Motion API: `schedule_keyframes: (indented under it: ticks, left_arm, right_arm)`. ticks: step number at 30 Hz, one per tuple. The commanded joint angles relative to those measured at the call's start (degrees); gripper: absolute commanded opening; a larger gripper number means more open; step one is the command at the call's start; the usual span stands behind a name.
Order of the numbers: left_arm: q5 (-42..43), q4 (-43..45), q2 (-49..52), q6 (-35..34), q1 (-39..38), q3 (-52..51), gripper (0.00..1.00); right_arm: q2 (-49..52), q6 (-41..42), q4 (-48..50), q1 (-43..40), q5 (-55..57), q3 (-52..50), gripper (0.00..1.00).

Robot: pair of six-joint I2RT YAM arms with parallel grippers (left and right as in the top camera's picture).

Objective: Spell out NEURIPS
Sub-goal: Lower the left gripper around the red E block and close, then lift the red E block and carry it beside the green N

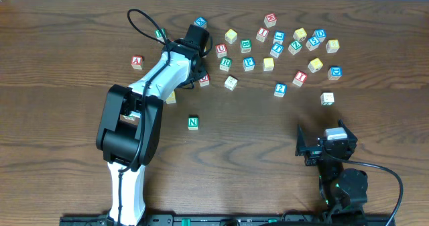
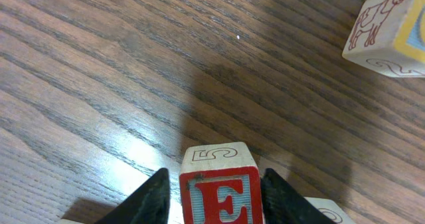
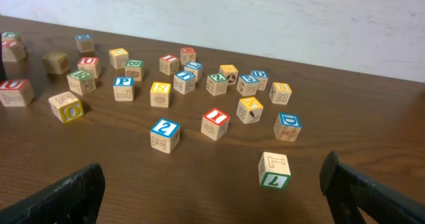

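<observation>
The left hand (image 2: 214, 179) is part open around the E block (image 2: 219, 184), with a dark finger (image 2: 151, 199) on each side. The red E faces the wrist camera and a 5 shows on a side face. I cannot tell whether the block rests on the wood or is just off it. The right hand (image 3: 214, 163) is spread wide, its two fingers at the outer edges of its own camera view with a green 7 block between them.

The brown wooden worktop (image 1: 67, 119) fills the overhead view. The left arm (image 1: 131, 129) reaches from the front edge toward the back, and its hand is at the left end of the blocks. The right arm (image 1: 338, 165) is folded low near the front right.

The loose blocks (image 1: 278, 48) are scattered across the back right of the worktop, most of them apart and a few touching. The N block (image 1: 193, 123) stands alone toward the front with its green letter up, well apart from the scatter, between the arms and nearer the left one.

Near the left hand are the red U block (image 1: 221, 49), the green R block (image 1: 225, 63) just in front of it, and the blue P block (image 1: 249, 63) to their right. The red I block (image 1: 300, 77) is further right. An A block (image 1: 137, 62) sits alone to the left of the arm. A block with an animal drawing (image 2: 382, 28) lies near the E.
</observation>
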Motion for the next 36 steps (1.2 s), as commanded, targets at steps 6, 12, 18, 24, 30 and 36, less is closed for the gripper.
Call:
schedule_keyframes:
  ticks: [6,12,18,24,30,36]
  left_arm:
    - [-1.5,-0.3,0.4,-0.2,0.2,1.3,0.41]
    - [-1.5,-0.6,0.4,-0.2,0.2,1.3,0.33]
    - [-1.5,-0.7,0.4,-0.2,0.2,1.3,0.32]
    - [-1.5,-0.8,0.4,0.3,0.2,1.3,0.32]
    - [-1.5,-0.9,0.3,1.7,0.2,1.3,0.32]
    - [-1.3,-0.9,-0.9,4.5,0.2,1.3,0.31]
  right_arm:
    - [-0.2,0.2,-0.2,-0.3,-0.2,0.0,0.99]
    - [-0.2,0.2,-0.2,-0.3,-0.2,0.0,0.99]
    - [-0.2,0.2,-0.2,-0.3,-0.2,0.0,0.99]
    - [-0.2,0.2,-0.2,-0.3,-0.2,0.0,0.99]
    - [-0.2,0.2,-0.2,-0.3,-0.2,0.0,0.99]
    - [-0.2,0.2,-0.2,-0.3,-0.2,0.0,0.99]
